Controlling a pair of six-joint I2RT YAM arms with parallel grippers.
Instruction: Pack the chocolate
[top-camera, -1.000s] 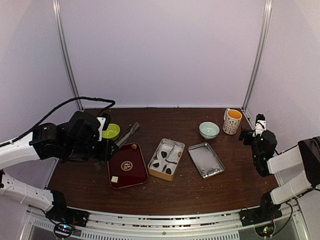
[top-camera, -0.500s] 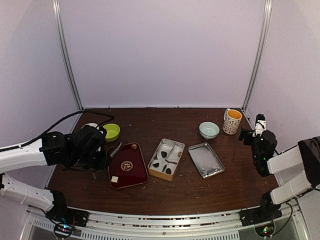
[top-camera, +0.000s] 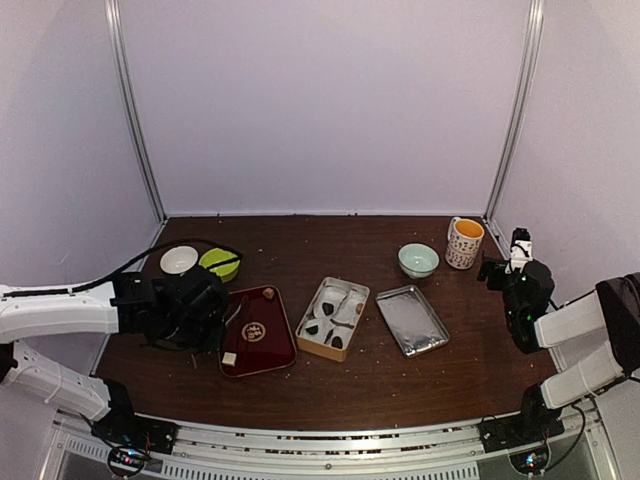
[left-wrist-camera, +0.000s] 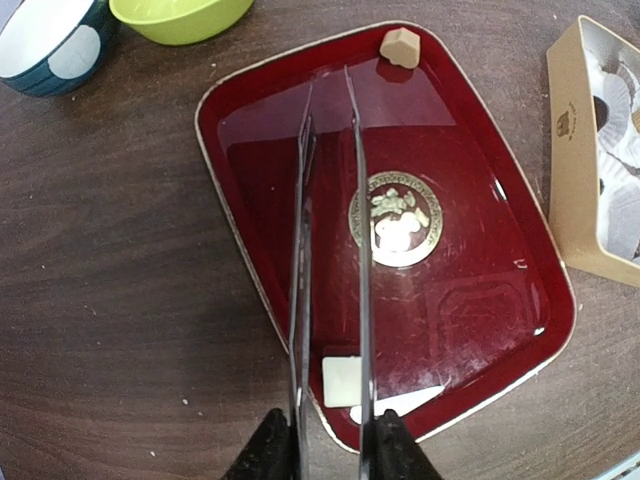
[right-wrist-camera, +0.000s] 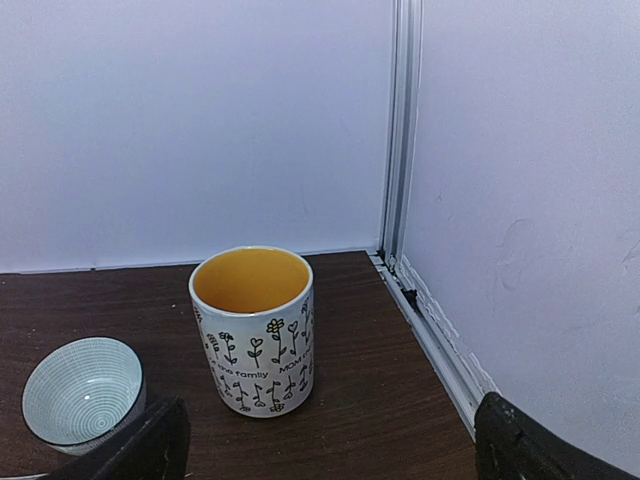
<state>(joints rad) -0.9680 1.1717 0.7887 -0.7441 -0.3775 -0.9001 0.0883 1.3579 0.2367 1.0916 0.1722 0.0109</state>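
Dark chocolate lumps (top-camera: 313, 328) lie in white paper cups inside the beige box (top-camera: 352, 324) at mid table; that box (left-wrist-camera: 572, 170) shows at the right edge of the left wrist view. My left gripper (left-wrist-camera: 330, 455) (top-camera: 215, 318) is shut on thin metal tongs (left-wrist-camera: 358, 250), whose blades reach low over the red tray (left-wrist-camera: 470, 250) (top-camera: 275, 350). A small tan lump (left-wrist-camera: 400, 47) lies at the tray's far end, just right of the tong tips. A pale cream cube (left-wrist-camera: 340, 381) lies between the blades near my fingers. My right gripper (right-wrist-camera: 335, 460) (top-camera: 500, 265) stands open and empty by the mug.
A green bowl (top-camera: 220, 263) and a white bowl (top-camera: 179, 260) stand behind the red tray. A metal lid (top-camera: 411, 320) lies right of the box. A teal bowl (top-camera: 418, 260) and a flowered mug (right-wrist-camera: 253, 330) stand at the back right, near the wall rail.
My left arm has swung down and toward the near edge, bringing the tongs low over the red tray and uncovering the white bowl. The right arm has not moved.
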